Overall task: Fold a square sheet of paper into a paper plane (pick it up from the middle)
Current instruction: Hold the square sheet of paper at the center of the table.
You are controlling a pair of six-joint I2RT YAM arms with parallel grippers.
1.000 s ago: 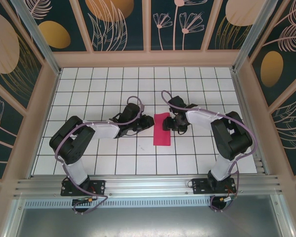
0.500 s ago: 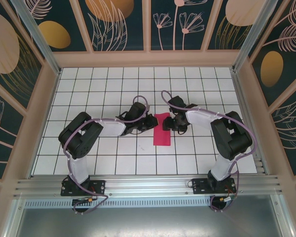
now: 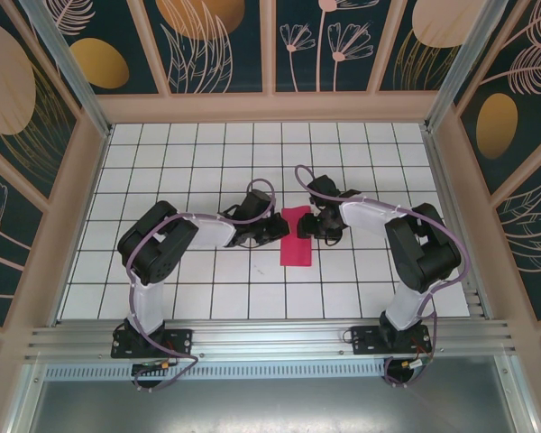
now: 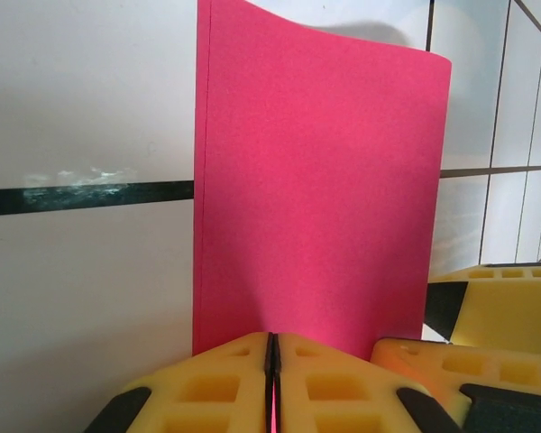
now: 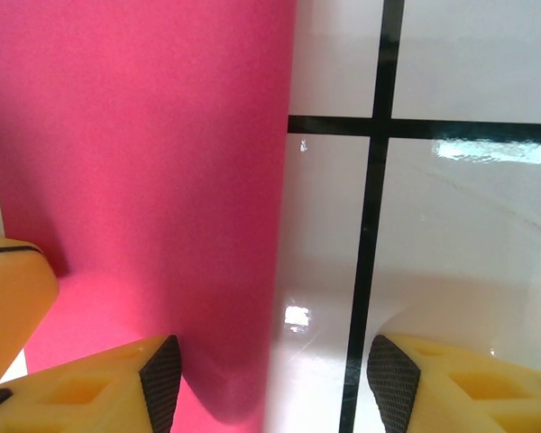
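The magenta-pink sheet of paper (image 3: pixel 296 238) lies folded into a narrow upright rectangle on the white tiles. My left gripper (image 3: pixel 280 228) is at its left edge. In the left wrist view the yellow pads (image 4: pixel 216 383) are pressed together on the near edge of the sheet (image 4: pixel 316 180), and a pink sliver shows in the seam at the left gripper (image 4: pixel 271 352). My right gripper (image 3: pixel 306 225) is at the sheet's right edge. In the right wrist view it (image 5: pixel 275 383) stands open astride the right edge of the paper (image 5: pixel 144 153), one pad over the paper and one over bare tile.
White tiled floor (image 3: pixel 207 289) with black grid lines, bounded by a raised wooden frame (image 3: pixel 270 108) and patterned walls. The right gripper's yellow finger (image 4: pixel 509 302) shows close beside the left one, so both grippers crowd the upper part of the paper.
The left arm has swung right, bringing its gripper from beside the paper onto its left edge. The right arm and the paper have hardly moved.
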